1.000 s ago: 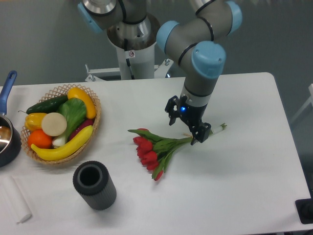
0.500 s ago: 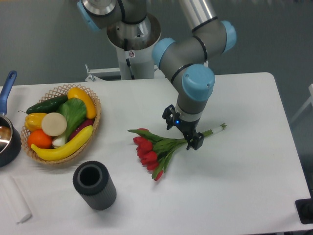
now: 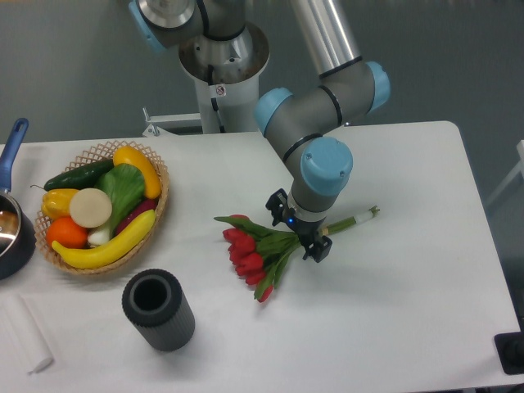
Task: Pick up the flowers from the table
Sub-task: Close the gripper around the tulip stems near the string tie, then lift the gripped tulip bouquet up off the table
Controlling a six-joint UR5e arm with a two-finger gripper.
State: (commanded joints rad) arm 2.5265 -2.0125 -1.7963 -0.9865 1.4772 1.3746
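Note:
The flowers (image 3: 249,255), a bunch of red tulips with green leaves, lie on the white table (image 3: 393,311) near its middle. The heads point to the lower left and the long stems (image 3: 354,219) run to the upper right. My gripper (image 3: 296,228) is down over the stems just behind the leaves. Its two dark fingers stand open, one on each side of the stems. The part of the stems under the gripper is hidden.
A wicker basket (image 3: 160,182) of fruit and vegetables stands at the left. A black ribbed cylinder (image 3: 158,309) stands in front of it. A dark pot with a blue handle (image 3: 11,233) and a white roll (image 3: 24,334) are at the left edge. The arm's base (image 3: 223,78) is behind the table.
The gripper has moved down and a little to the left, closer to the stems just behind the leaves. The flowers have not moved.

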